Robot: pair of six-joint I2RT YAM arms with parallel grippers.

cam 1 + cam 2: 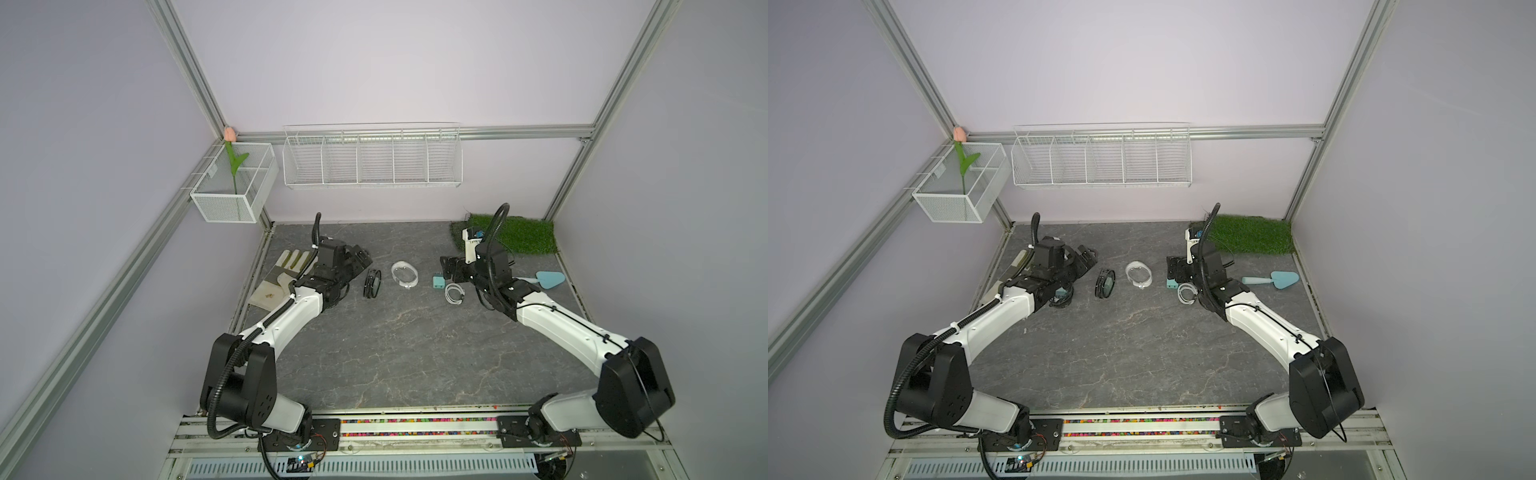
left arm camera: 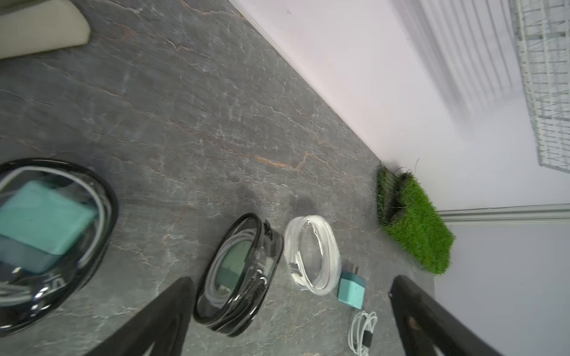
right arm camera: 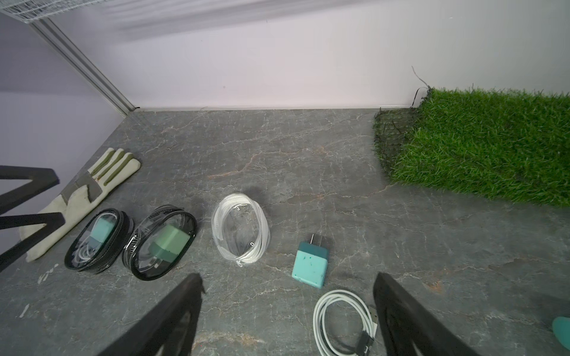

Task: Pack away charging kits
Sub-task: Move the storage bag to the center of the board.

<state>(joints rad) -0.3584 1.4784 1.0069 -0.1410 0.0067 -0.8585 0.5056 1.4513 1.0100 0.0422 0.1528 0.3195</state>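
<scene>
Plug adapter (image 3: 310, 265) loose on table (image 3: 308, 154); likely light, rigid, smooth: pinch flat sides, avoid prongs. Coiled cable (image 3: 322, 323) limp, springy. Right hand (image 3: 288, 277) jaws apart, empty; left hand (image 2: 291, 280) likewise.

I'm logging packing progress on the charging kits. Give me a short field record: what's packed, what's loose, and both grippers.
packed: black-rimmed case by the glove and second black-rimmed case, each holding a teal plug and white cable
unfilled: white case, nothing visible inside
unpacked: loose adapter and coiled cable, beside the white case
left gripper: open, holding nothing
right gripper: open, near the loose adapter
other items: trowel, grass mat
</scene>
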